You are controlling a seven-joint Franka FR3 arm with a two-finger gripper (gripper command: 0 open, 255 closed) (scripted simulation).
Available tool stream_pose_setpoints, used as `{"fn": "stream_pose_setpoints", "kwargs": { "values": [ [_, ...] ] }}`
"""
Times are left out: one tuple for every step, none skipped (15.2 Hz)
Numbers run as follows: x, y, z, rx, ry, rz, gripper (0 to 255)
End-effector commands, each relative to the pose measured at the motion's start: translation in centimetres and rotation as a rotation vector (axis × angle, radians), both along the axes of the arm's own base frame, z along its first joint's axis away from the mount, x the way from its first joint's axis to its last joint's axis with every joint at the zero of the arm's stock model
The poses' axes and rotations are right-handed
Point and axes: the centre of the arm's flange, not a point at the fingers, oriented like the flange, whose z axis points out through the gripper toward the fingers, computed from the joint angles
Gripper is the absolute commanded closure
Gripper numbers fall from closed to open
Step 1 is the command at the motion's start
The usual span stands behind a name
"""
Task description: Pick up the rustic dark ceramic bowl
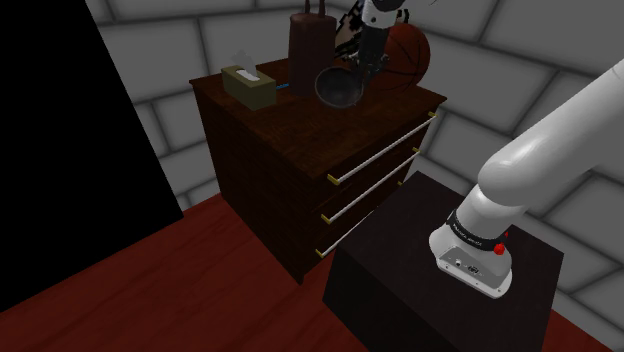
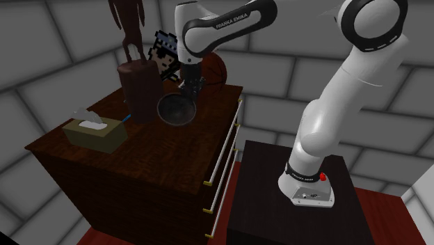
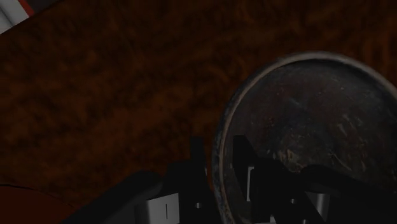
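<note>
The dark bowl (image 1: 337,87) with a pale worn rim hangs tilted just above the wooden dresser top (image 1: 300,105), its open side turned outward. My black gripper (image 1: 366,66) comes down from above and is shut on the bowl's rim. In the second exterior view the bowl (image 2: 174,110) hangs below the gripper (image 2: 189,92), beside a tall brown object. In the wrist view one finger sits outside and one inside the bowl (image 3: 312,127), and the gripper (image 3: 219,158) pinches the rim between them.
On the dresser (image 2: 139,163) stand a tissue box (image 2: 94,132), a tall brown sculpture (image 2: 137,87), a basketball (image 2: 214,68) and a pixelated picture (image 2: 164,51). My dark stand (image 1: 440,270) sits in front of the drawers. A black area (image 1: 60,150) lies at the shoulder view's left.
</note>
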Motion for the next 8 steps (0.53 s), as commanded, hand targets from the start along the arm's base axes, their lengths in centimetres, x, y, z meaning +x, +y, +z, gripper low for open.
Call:
{"fn": "stream_pose_setpoints", "kwargs": {
  "values": [
    [0.0, 0.0, 1.1, 0.000, 0.000, 0.000, 255],
    [0.0, 0.0, 1.6, 0.000, 0.000, 0.000, 255],
    [0.0, 0.0, 2.2, 0.000, 0.000, 0.000, 255],
    [0.0, 0.0, 2.7, 0.000, 0.000, 0.000, 255],
    [0.0, 0.0, 3.2, 0.000, 0.000, 0.000, 255],
    [0.0, 0.0, 3.7, 0.000, 0.000, 0.000, 255],
    [0.0, 0.0, 3.8, 0.000, 0.000, 0.000, 255],
    [0.0, 0.0, 3.8, 0.000, 0.000, 0.000, 255]
  ]
}}
